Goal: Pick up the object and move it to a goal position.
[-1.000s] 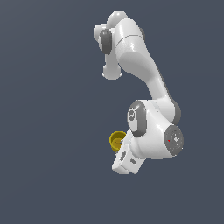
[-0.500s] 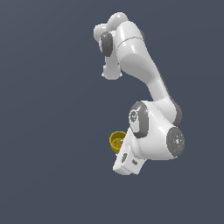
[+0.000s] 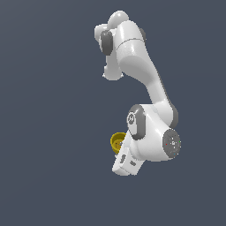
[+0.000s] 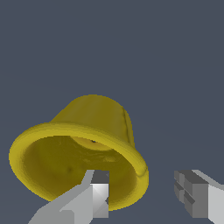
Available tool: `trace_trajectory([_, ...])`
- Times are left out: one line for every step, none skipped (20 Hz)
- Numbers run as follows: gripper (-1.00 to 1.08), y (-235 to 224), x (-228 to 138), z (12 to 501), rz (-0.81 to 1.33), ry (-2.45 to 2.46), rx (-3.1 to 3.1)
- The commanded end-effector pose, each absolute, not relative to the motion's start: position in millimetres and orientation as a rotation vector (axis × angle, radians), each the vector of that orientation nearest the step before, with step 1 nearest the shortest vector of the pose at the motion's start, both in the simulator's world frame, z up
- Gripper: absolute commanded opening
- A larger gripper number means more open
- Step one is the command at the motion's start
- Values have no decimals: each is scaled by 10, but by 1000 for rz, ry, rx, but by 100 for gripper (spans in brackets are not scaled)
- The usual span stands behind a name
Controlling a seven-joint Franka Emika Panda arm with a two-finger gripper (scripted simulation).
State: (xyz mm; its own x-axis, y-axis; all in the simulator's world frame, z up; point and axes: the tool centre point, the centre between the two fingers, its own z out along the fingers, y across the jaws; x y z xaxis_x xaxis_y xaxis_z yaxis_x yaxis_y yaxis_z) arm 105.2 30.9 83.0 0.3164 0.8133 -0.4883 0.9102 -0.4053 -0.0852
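Mustard-yellow cup (image 4: 81, 151) lies tipped, mouth toward the wrist camera, tapered base pointing away. Gripper (image 4: 144, 197) spread wide, holding nothing; one fingertip (image 4: 99, 192) sits in front of the lip, the other finger (image 4: 194, 197) well clear of the wall at about 3 o'clock from the cup. Exterior view: cup (image 3: 117, 142) peeks out at 9 o'clock of the wrist housing (image 3: 152, 139). Judgement: jaws look offset, probably needing to centre on the rim before closing.
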Motion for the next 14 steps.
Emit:
trace_trajectory([28, 281, 1033, 771, -693, 1581, 2374])
trace_trajectory([28, 270, 1027, 753, -693, 1581, 2374])
trace_trajectory([28, 263, 1023, 735, -694, 1581, 2373])
trace_trajectory([28, 255, 1021, 722, -694, 1581, 2373])
trace_trajectory([28, 249, 1019, 713, -694, 1581, 2373])
trace_trajectory([28, 250, 1018, 709, -694, 1581, 2373])
trace_trajectory([-100, 250, 1018, 709, -694, 1581, 2373])
trace_trajectory([-100, 250, 1018, 709, -694, 1581, 2373])
trace_trajectory([-100, 250, 1018, 709, -694, 1581, 2373])
trace_trajectory([-100, 250, 1018, 709, -694, 1581, 2373])
trace_trajectory([-100, 250, 1018, 709, -694, 1581, 2373])
trace_trajectory([-100, 250, 1018, 709, -694, 1581, 2373])
trace_trajectory([-100, 250, 1018, 709, -694, 1581, 2373])
trace_trajectory([-100, 250, 1018, 709, -694, 1581, 2373])
